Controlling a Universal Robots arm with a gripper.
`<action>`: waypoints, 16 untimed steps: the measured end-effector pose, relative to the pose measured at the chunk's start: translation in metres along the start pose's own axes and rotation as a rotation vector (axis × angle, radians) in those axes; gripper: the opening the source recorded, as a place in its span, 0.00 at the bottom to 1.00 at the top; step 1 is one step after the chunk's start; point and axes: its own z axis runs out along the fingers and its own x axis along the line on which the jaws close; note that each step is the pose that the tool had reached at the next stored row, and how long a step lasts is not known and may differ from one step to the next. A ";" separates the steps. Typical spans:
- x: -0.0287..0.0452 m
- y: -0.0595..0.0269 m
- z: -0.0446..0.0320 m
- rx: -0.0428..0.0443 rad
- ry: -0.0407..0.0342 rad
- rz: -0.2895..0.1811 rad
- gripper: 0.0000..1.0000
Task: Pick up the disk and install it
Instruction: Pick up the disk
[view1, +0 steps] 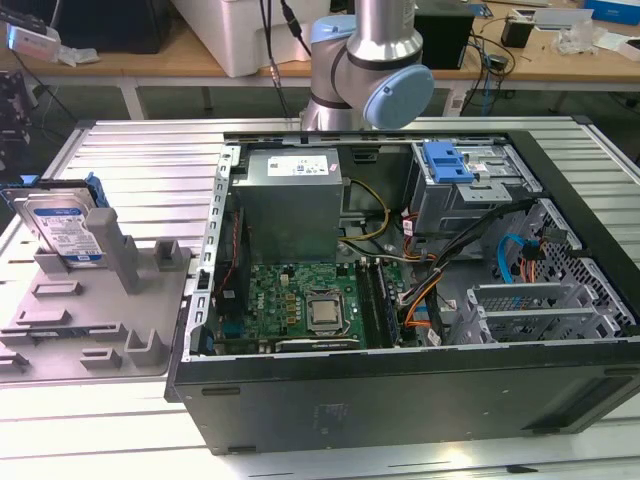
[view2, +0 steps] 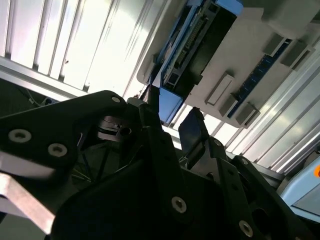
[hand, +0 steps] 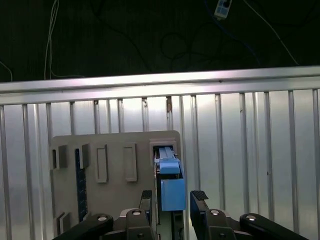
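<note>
The disk (view1: 65, 225), silver with a white-and-blue label and a blue bracket, stands on edge in a grey slotted holder (view1: 100, 300) at the exterior view's left. In the first wrist view my gripper (hand: 172, 197) is open, and the disk's blue bracket edge (hand: 170, 182) shows between the two black fingertips (hand: 199, 196), still some way beyond them. In the second wrist view the gripper (view2: 171, 112) points at the disk (view2: 192, 40) in the holder (view2: 240, 55), with a gap between fingertips and disk.
An open computer case (view1: 400, 400) lies on the ribbed metal table (view1: 130, 150). Inside it are a grey power supply box (view1: 290, 200), a motherboard (view1: 300, 305) and a drive cage with a blue latch (view1: 450, 165). The arm (view1: 370, 60) stands behind the case.
</note>
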 end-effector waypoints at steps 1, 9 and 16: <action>0.0000 0.0003 0.0012 -0.0001 0.0000 0.000 0.44; -0.0002 0.0021 0.0121 0.0000 0.0000 0.000 0.44; -0.0003 0.0022 0.0184 0.0000 0.0000 0.000 0.44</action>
